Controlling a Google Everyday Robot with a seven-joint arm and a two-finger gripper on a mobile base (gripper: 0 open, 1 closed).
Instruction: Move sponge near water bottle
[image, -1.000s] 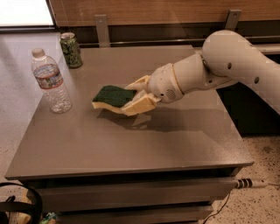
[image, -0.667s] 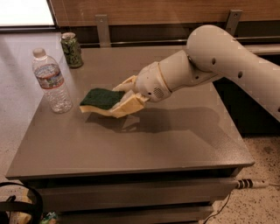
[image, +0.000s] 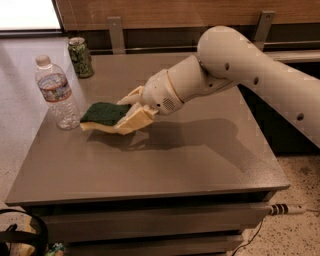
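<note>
Clear water bottle (image: 55, 95) stood upright near the left edge of the grey table (image: 200, 160), green can (image: 80, 56) behind it, sponge (image: 104, 113) just beside the bottle, green side up, its right end pinched by the hand (image: 131, 111), white arm (image: 240, 65) reaching from the right.

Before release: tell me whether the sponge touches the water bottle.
Cannot tell: the camera view shows the sponge, held in the gripper over the table, ending beside the water bottle's base, no plain gap or contact.
</note>
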